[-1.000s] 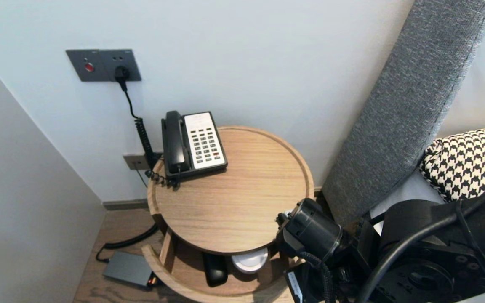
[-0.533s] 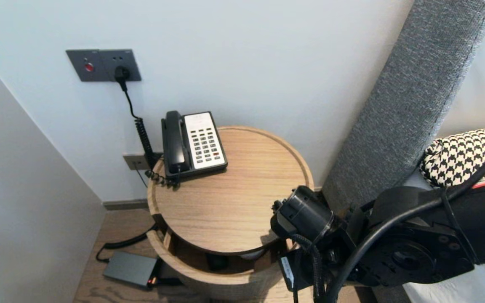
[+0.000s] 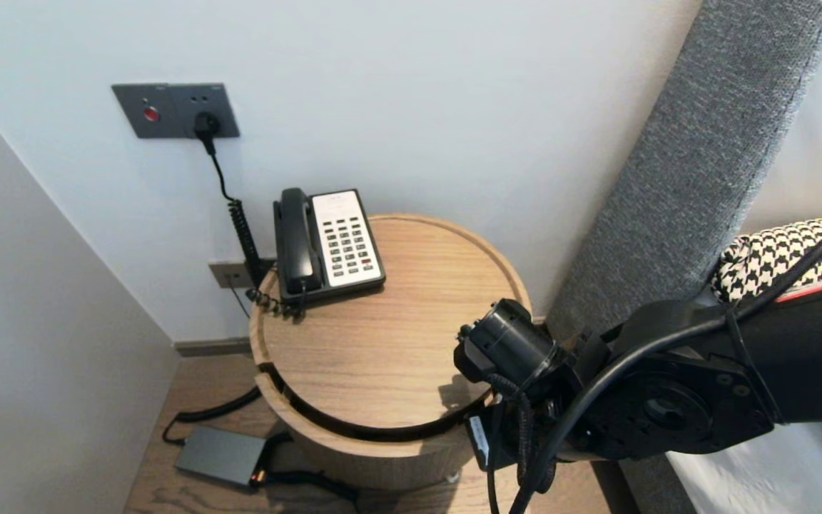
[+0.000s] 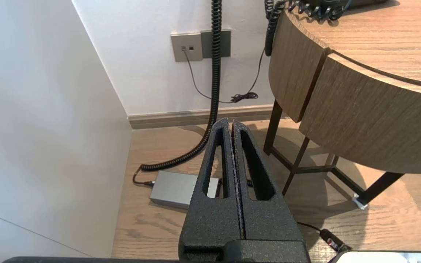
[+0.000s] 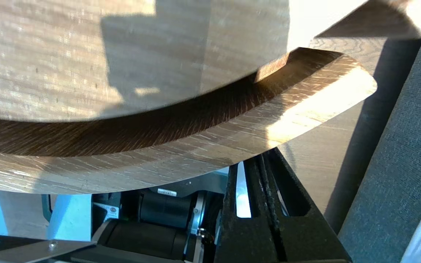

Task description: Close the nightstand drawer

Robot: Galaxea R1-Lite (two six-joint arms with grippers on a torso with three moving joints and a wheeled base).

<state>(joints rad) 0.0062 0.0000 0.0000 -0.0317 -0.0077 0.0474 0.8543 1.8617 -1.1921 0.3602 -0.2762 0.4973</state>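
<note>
A round wooden bedside table has a curved swing-out drawer below its top, with only a thin dark gap between them. My right gripper is shut with nothing in it, its tips against the drawer's curved outer wall near that wall's end. In the head view only my right wrist shows, at the table's near right edge. My left gripper is shut and empty, parked low over the floor to the table's left.
A black and white desk phone sits at the table's back left, its coiled cord running to the wall. A grey adapter box lies on the floor. A grey headboard and houndstooth pillow crowd the right.
The drawer has swung from wide open to almost shut, hiding the black object and white cup inside it. My right arm moved in toward the table with it.
</note>
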